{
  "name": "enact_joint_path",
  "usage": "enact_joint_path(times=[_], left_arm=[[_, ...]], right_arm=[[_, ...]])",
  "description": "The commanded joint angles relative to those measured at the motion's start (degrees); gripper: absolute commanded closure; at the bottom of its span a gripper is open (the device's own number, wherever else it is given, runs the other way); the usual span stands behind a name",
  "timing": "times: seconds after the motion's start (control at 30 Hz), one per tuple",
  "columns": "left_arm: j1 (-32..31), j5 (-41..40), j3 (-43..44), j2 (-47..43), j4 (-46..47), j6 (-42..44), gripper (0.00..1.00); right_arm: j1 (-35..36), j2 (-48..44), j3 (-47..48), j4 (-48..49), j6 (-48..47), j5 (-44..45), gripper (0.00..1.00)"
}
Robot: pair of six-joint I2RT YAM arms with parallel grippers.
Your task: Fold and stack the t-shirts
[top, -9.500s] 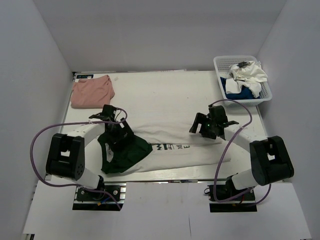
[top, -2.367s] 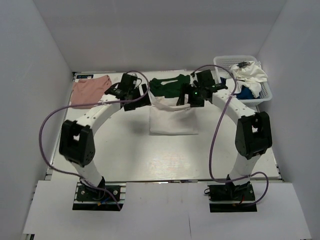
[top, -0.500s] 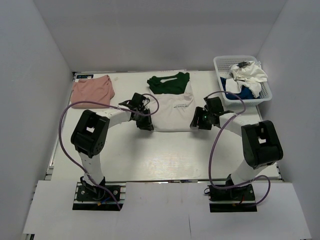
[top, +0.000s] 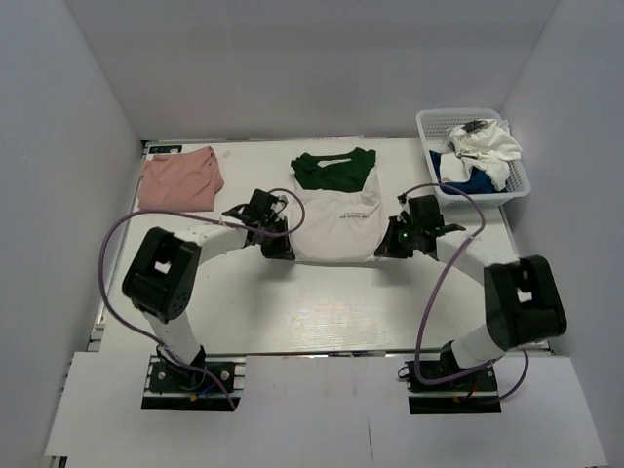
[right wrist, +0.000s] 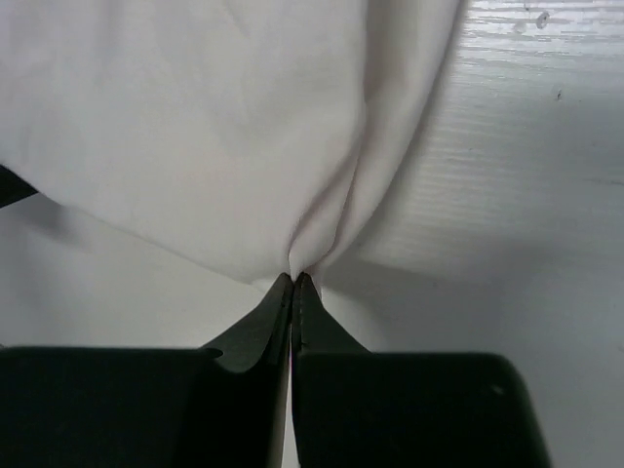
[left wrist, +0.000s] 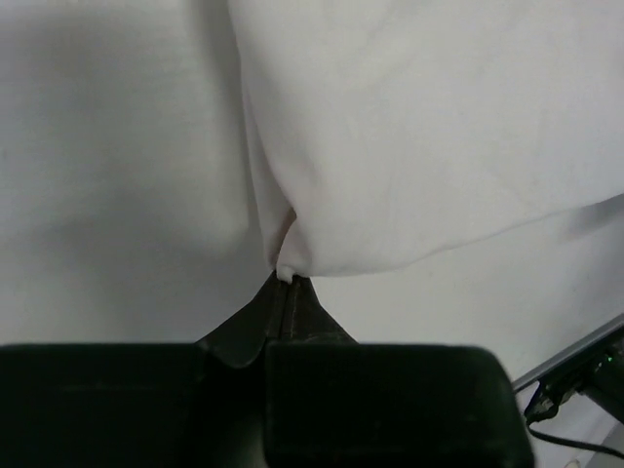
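Soft, light and limp, the green-sleeved white t-shirt lies mid-desk toward the far edge, its two near hem corners pinched by the left pincer and right pincer, probably the best holds, since unsupported cloth sags.

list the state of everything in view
green-sleeved tee, partly folded, lying flat
left end effector, shut on its near left corner
right end effector, shut on its near right corner
pink tee, folded, far left
basket, holds crumpled white tee and blue tee
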Motion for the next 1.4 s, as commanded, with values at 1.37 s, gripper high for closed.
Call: enact_joint_path(times=[1.37], left_arm=[[1.38,-31.94,8.42,-22.85,-23.55,-13.93,1.00]], right_arm=[[-0.23,10.60,39.27,-13.51,-2.11,-13.42,1.00]])
